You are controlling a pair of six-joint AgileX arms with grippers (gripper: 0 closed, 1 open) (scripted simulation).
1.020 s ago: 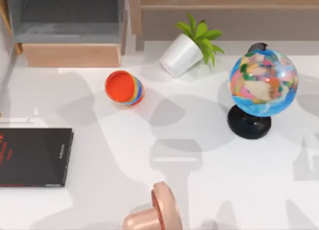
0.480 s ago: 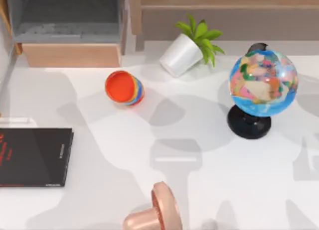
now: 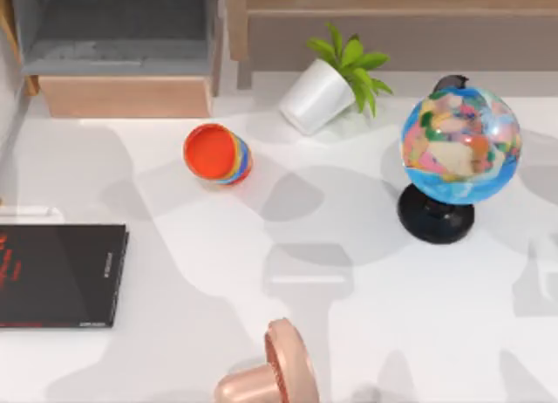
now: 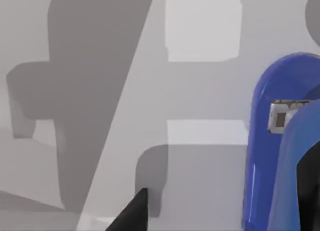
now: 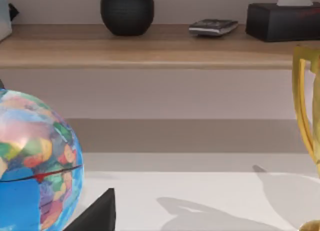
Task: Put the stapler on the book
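The stapler (image 4: 265, 141), a glossy blue oblong, lies over the white table in the left wrist view. It sits close against one dark fingertip (image 4: 310, 191) of my left gripper (image 4: 222, 201). The other fingertip (image 4: 132, 216) stands well apart from it, so the gripper is open. The book (image 3: 61, 276), flat and black with red lettering, lies at the table's left edge in the top view. My right gripper is parked facing the globe (image 5: 35, 161), and one dark fingertip (image 5: 95, 213) shows off to the side.
An orange striped cup (image 3: 218, 154) lies on its side behind the book. A tipped potted plant (image 3: 327, 85) and the globe (image 3: 458, 150) stand at the back right. A pink object (image 3: 275, 372) sits at the front edge. A gold trophy (image 5: 305, 106) stands near the right arm.
The arm shadows over the left half of the table have shifted slightly. The book, cup, plant and globe have stayed where they were.
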